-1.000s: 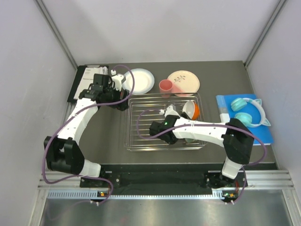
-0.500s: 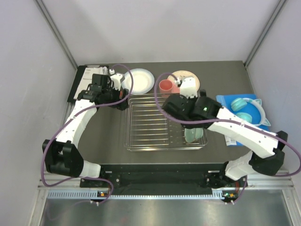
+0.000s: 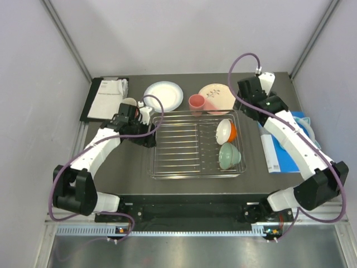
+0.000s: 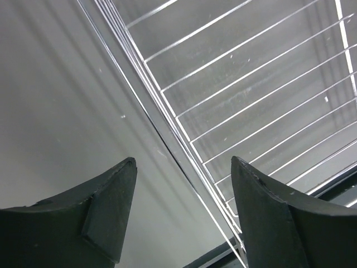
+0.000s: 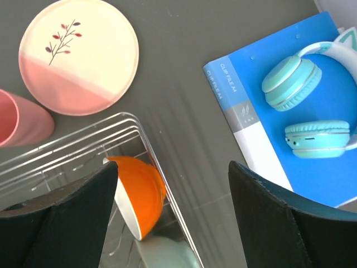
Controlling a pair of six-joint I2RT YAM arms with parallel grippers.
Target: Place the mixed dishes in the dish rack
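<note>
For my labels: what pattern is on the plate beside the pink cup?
The plate: cream, pink band, red twig; right wrist view.

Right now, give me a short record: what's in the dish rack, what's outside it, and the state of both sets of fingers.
In dish rack: orange bowl, mint-green bowl
Outside, behind rack: blue-rimmed plate, pink cup, floral plate
Left fingers: open, empty, over rack's left rim
Right fingers: open, empty, over rack's far right corner
</note>
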